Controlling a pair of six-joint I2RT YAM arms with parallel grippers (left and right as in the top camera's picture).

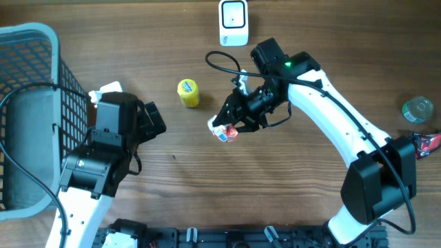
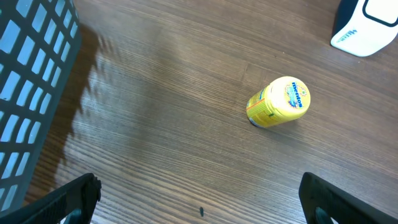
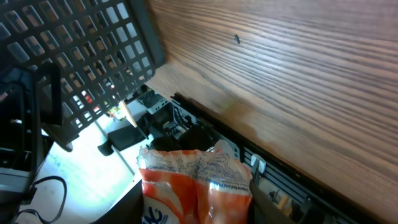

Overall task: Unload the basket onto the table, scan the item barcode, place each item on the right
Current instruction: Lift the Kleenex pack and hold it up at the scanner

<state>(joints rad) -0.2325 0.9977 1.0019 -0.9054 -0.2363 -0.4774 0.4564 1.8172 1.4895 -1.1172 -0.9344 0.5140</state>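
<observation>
Two arms reached over the wooden surface (image 1: 310, 200). The right fingers (image 1: 233, 124) pinched an orange-and-white packet (image 1: 224, 132), holding it around the middle of the surface, between the near edge and the white scanner (image 1: 233, 22) that stood at the middle of the far edge. The packet's crinkled face filled the bottom of the right wrist view, its print too blurred to read. It was held up clear of the wood. Left of the packet and apart from it, toward the far edge, a yellow tub (image 1: 187, 93) sat on the wood. The left fingers (image 1: 154, 119) were spread wide and held nothing, pointing toward that tub from the left side. A blue mesh basket (image 1: 27, 41) occupied the far-left corner. By the right edge lay a clear round lid (image 1: 417, 109) and a red item (image 1: 428, 142).
</observation>
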